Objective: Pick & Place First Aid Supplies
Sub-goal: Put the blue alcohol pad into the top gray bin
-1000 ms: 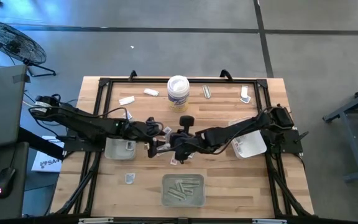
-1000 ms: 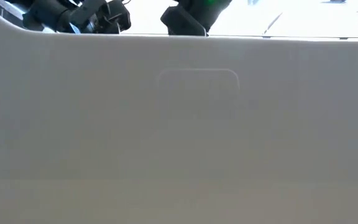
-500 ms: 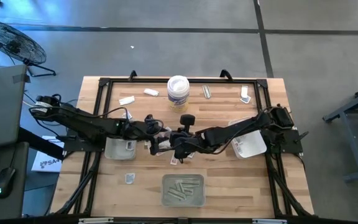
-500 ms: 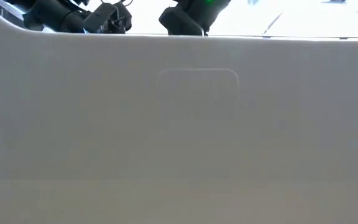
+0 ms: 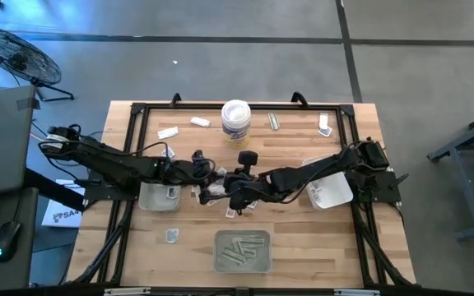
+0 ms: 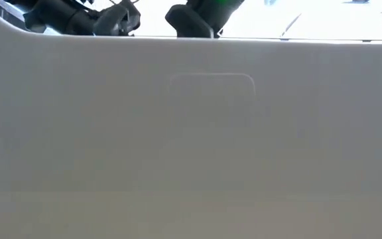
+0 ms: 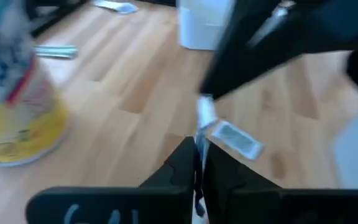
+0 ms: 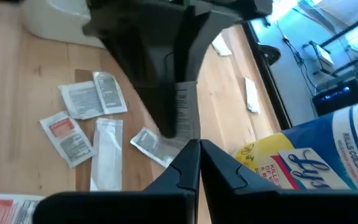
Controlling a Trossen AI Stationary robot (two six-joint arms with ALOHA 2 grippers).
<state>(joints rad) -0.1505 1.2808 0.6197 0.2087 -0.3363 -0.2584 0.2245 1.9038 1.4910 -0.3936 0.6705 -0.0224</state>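
Light wooden bench point(image 5: 303, 238) carrying scattered small white first aid packets point(image 8: 82, 121). Both tools meeting mid-bench. Left tool point(image 7: 197, 163) pinching thin white packet point(image 7: 205, 118) edge-on, long axis upright. Right tool point(image 8: 194, 155) shut on same packet's opposite edge. High view hiding grip; wrist views showing it.

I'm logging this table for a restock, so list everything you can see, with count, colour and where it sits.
Table: one, pale wood with a black frame, mid-floor.
Tub: one, white with a yellowish label, back edge, middle.
Trays: three, translucent grey; left, right and front middle.
Strip wrappers: several, pale, in the front tray.
Loose packets: several, white, along the back edge, at the centre, one front left.
Fan: one, dark, on the floor, back left.
Pinched packet: one, white, table centre.
Left gripper: shut on the pinched packet.
Right gripper: shut on the same packet.
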